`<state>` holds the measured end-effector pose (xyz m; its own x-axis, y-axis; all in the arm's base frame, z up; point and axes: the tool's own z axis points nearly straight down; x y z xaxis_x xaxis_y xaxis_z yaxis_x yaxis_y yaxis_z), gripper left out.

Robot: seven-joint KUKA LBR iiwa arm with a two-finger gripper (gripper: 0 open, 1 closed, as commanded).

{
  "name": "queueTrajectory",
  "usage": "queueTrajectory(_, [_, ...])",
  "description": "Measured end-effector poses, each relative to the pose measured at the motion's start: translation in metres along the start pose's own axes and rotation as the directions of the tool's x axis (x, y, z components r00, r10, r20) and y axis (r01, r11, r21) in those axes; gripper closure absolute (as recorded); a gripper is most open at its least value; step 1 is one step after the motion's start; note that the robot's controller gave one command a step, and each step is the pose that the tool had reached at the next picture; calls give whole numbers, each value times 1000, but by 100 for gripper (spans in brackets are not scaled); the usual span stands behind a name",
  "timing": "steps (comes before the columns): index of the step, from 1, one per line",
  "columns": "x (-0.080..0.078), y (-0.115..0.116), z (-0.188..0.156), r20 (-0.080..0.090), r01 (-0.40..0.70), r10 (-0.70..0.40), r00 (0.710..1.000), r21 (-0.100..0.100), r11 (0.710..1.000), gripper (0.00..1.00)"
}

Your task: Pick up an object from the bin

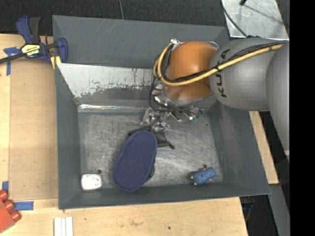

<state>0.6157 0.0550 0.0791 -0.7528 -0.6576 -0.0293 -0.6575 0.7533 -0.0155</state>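
1. Camera view: the grey metal bin [68, 151] holds three loose things on its scuffed floor.
2. The arm [251, 77] comes in from the right, and its orange wrist cover [189, 70] (with a yellow cable looped round it) sits over the far half of the bin.
3. The gripper [157, 120] hangs beneath that cover, near the back of the floor, just above the upper end of a dark blue oval pad [135, 161].
4. I cannot tell whether the gripper is open or closed, nor whether it touches the pad.
5. The pad has a dotted texture and lies slanted from the floor's middle toward the front left. Thin black parts poke out near its upper end.
6. A small white rounded object [91, 182] lies in the front-left corner, near the pad's lower end.
7. A small blue piece [203, 175] lies by the front-right corner, well apart from the pad.
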Motion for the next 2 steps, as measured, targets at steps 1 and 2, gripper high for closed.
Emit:
queueTrajectory(1, [94,-46,-6,-24,299,-299,954,-21,954,100])
queueTrajectory(2, [82,-67,-173,-11,640,-640,768,-22,768,100])
